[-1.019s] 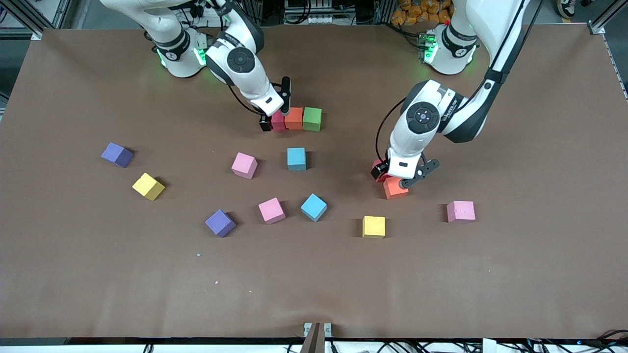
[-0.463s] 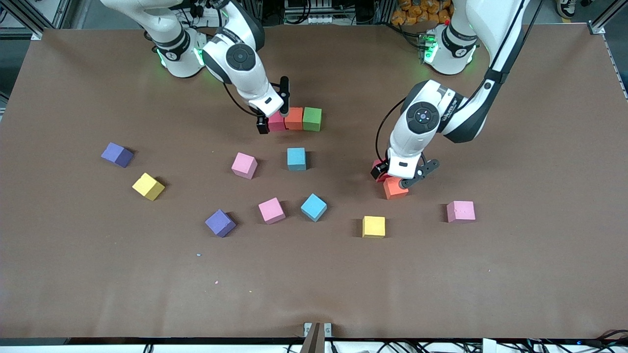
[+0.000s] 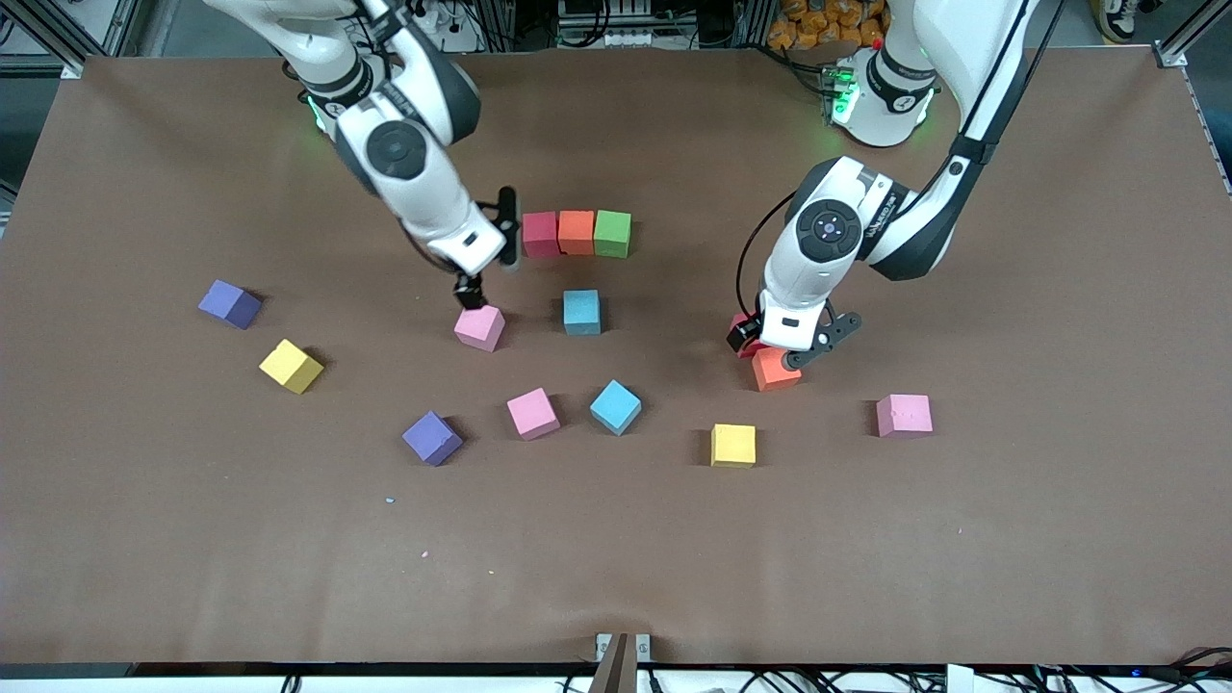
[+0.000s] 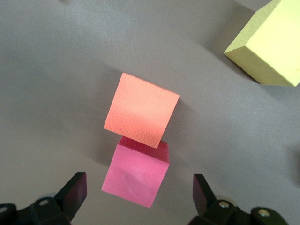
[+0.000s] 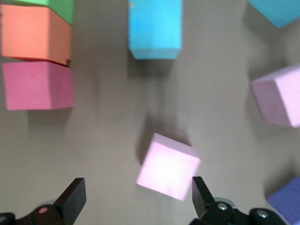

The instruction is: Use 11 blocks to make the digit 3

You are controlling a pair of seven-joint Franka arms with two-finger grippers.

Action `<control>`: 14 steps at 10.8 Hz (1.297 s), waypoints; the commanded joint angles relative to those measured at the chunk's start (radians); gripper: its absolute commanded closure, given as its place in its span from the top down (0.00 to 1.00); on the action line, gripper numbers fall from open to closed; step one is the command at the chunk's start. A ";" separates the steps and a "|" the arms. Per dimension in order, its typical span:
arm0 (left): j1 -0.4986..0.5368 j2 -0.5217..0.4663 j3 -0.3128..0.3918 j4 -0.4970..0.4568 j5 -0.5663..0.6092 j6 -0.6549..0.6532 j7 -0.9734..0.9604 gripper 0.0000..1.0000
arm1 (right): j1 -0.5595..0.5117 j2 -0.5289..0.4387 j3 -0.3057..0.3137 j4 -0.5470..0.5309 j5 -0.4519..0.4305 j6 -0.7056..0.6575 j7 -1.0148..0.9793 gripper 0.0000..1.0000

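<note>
Right gripper [image 3: 478, 279] hangs with jaws spread over a tilted pink block [image 3: 479, 327], probably lining up to grasp it. Left gripper [image 3: 791, 348], also spread, straddles a red block [image 4: 136, 175] touching an orange block [image 3: 775, 370]. Farther from the camera, the red-orange-green bar [image 3: 576, 234], the digit's first stroke, runs lengthwise between the arms' ends.

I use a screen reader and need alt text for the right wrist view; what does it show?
The open right gripper hangs over a pale pink block on the brown table. Past it, a row of red-pink, orange and green blocks touch side by side, with a blue block apart from them.
</note>
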 commanded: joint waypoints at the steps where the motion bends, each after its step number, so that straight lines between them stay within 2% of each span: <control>1: 0.000 0.007 -0.004 0.007 0.032 -0.007 -0.006 1.00 | -0.003 0.110 -0.042 0.081 -0.014 -0.004 0.006 1.00; 8: -0.001 0.020 -0.004 0.007 0.032 -0.004 -0.006 1.00 | 0.092 0.207 -0.149 0.078 -0.016 0.113 0.061 1.00; 12: -0.001 0.022 -0.004 0.007 0.032 -0.001 -0.006 1.00 | 0.096 0.213 -0.194 0.083 -0.023 0.108 0.064 1.00; 13: -0.001 0.022 -0.004 0.007 0.032 -0.001 -0.006 1.00 | 0.095 0.204 -0.203 0.106 -0.010 0.093 0.084 1.00; 14: -0.001 0.022 -0.004 0.007 0.032 0.001 -0.006 1.00 | 0.093 0.189 -0.205 0.148 -0.005 0.023 0.120 1.00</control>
